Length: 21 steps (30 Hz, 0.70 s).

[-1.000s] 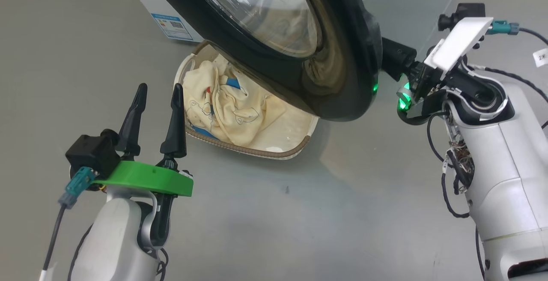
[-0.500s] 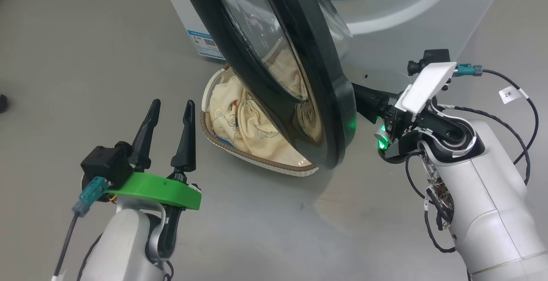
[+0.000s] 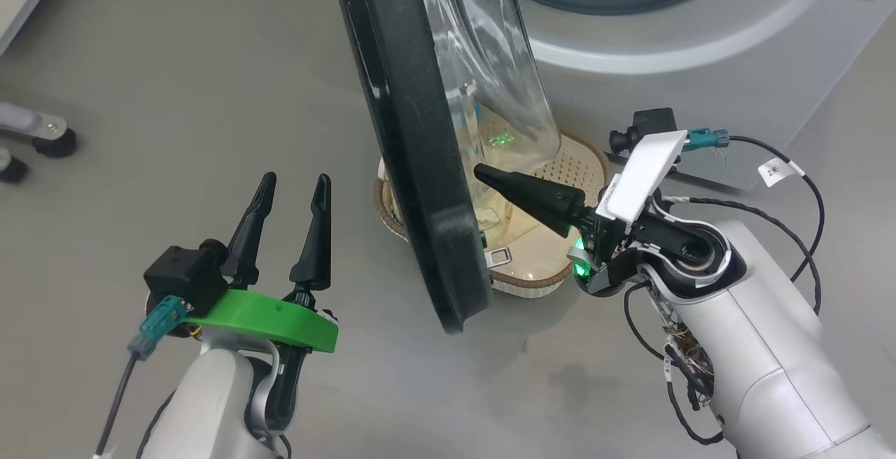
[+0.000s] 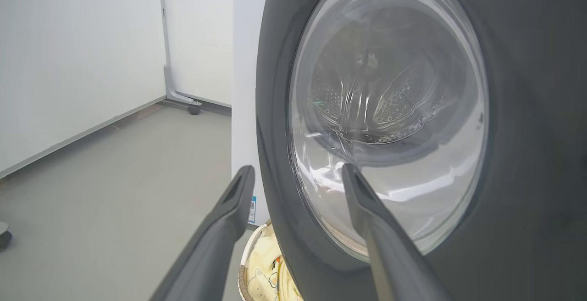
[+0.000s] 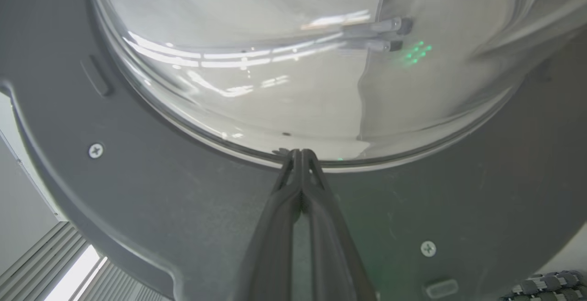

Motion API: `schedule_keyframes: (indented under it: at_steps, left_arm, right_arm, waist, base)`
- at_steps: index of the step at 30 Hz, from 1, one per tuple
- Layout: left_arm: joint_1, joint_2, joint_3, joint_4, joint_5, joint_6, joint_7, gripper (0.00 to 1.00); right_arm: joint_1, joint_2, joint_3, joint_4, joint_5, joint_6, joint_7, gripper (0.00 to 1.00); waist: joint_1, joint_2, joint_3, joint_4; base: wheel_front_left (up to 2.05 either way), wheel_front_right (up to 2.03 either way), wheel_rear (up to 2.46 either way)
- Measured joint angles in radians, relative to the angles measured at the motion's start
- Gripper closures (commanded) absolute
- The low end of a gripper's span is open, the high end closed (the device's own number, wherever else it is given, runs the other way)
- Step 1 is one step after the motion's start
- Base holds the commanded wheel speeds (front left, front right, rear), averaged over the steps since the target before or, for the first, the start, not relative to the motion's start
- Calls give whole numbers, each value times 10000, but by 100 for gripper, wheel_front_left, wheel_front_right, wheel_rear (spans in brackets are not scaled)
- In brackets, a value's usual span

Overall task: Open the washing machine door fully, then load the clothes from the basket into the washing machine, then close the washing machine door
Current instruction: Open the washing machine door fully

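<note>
The washing machine door (image 3: 413, 165) stands part open, edge-on to the robot, its far end toward the washing machine (image 3: 700, 39). On its inner face the right gripper (image 3: 481, 171), fingers pressed together on nothing, sets its tips at the glass bowl (image 5: 275, 85) rim; it seems best placed to push the door wider. Off the door's outer face hangs the left gripper (image 3: 296, 179), fingers spread, empty. Below the door sits the basket (image 3: 532, 278) with the clothes (image 4: 263, 282).
</note>
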Motion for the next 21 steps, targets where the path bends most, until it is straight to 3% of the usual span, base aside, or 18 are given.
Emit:
schedule_keyframes:
  at_steps: [21]
  left_arm:
    - [251, 2, 0, 12, -61, 0, 0, 0]
  right_arm:
    - [204, -8, 1622, -102, 832, 0, -1279, 100]
  waist:
    - [0, 0, -453, 840]
  base:
    - [0, 0, 0]
